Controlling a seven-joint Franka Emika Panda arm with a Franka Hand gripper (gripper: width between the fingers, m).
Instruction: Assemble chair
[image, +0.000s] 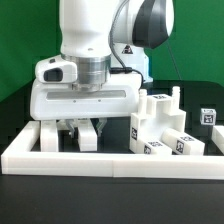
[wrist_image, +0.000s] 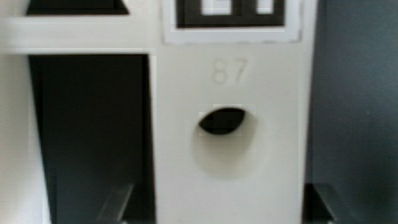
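My gripper (image: 85, 136) is down at the table, inside the white border. In the wrist view a white chair part (wrist_image: 228, 150) with a dark round hole (wrist_image: 221, 121), an embossed number and a marker tag (wrist_image: 231, 20) lies between my fingers. The gripper (wrist_image: 226, 208) straddles this part, with a dark finger (wrist_image: 121, 203) on each side. A thin dark gap shows between each finger and the part's edges, but the jaws are closed on it. In the exterior view the part (image: 85, 128) shows plainly between the fingers.
A white raised border (image: 100, 160) runs along the front and the exterior view's left (image: 25, 138). Several white chair parts with marker tags (image: 165, 128) are stacked at the exterior view's right. A tagged cube (image: 208, 117) sits further right.
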